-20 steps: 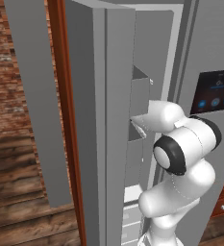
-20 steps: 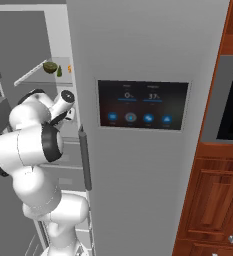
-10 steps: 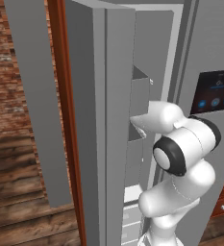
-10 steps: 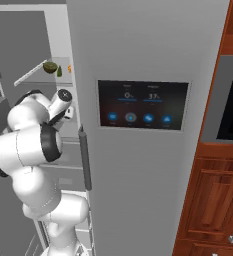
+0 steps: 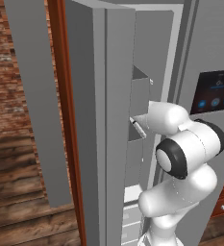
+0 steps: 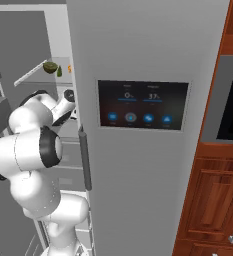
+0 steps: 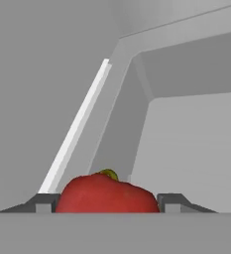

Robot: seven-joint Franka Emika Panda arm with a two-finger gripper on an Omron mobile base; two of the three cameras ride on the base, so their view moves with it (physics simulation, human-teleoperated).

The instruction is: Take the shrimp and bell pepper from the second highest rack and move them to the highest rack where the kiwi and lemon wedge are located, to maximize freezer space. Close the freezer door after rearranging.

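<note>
From my hand view, the left fingertip (image 7: 43,202) touches the bell pepper's (image 7: 107,194) left flank, the right sits just beside the other: jaws part-open, closed on it, stem away. I judge the lift goes up to the highest rack (image 6: 35,74), by the kiwi (image 6: 50,66).

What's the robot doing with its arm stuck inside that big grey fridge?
It is reaching into the open freezer to tidy the food. Its hand has a red bell pepper right between its two fingers, one on each side, so it looks to be gripping the pepper. Higher up, the top shelf holds a kiwi with small pieces beside it. The freezer door stands wide open.
</note>
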